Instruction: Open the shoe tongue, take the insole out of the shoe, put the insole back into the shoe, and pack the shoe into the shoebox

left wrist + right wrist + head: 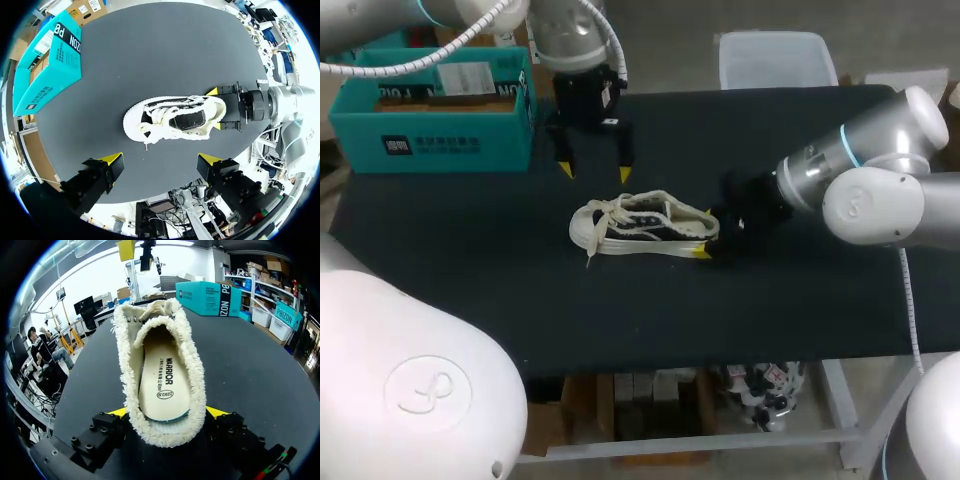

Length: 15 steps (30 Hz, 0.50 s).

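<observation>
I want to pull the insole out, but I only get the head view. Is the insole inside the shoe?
Observer: Yes. The right wrist view looks straight into the fleece-lined sneaker, and the pale insole lies flat inside it.
Operator: Is the right gripper pinching the heel from both sides?
Observer: Yes. In that view the right gripper has one yellow tip pressed against each side of the fluffy heel.
</observation>
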Each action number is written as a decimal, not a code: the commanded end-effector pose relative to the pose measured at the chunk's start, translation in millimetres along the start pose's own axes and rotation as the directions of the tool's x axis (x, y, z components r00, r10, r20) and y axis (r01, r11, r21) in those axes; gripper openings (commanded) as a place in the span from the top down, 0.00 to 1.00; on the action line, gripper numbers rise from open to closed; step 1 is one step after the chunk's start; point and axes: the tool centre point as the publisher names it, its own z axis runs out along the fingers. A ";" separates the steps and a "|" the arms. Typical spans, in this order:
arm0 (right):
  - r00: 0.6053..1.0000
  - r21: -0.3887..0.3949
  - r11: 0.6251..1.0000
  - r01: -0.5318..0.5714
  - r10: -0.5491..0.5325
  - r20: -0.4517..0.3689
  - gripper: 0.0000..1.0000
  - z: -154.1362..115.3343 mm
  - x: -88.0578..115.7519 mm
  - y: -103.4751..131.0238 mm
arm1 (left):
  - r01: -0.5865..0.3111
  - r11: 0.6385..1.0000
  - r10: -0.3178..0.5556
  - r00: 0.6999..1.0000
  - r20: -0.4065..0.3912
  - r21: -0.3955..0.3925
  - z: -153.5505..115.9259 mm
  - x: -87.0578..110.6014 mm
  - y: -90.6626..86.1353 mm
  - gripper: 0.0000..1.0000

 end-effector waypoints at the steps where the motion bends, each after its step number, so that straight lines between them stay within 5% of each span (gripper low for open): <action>1: 1.000 -0.002 1.000 0.001 -0.001 0.000 1.00 3.6 -2.7 -2.2 | 0.005 1.000 -0.006 0.997 0.079 0.012 10.6 21.3 -2.6 0.00; 12: 1.000 -0.002 1.000 0.001 -0.001 0.000 1.00 3.6 -2.7 -2.2 | 0.037 0.998 -0.043 0.989 0.144 0.042 45.3 41.0 -14.7 0.02; 15: 1.000 -0.002 1.000 0.001 -0.001 0.000 1.00 3.6 -2.7 -2.2 | 0.043 0.999 -0.047 0.987 0.152 0.028 49.0 43.9 -17.3 0.17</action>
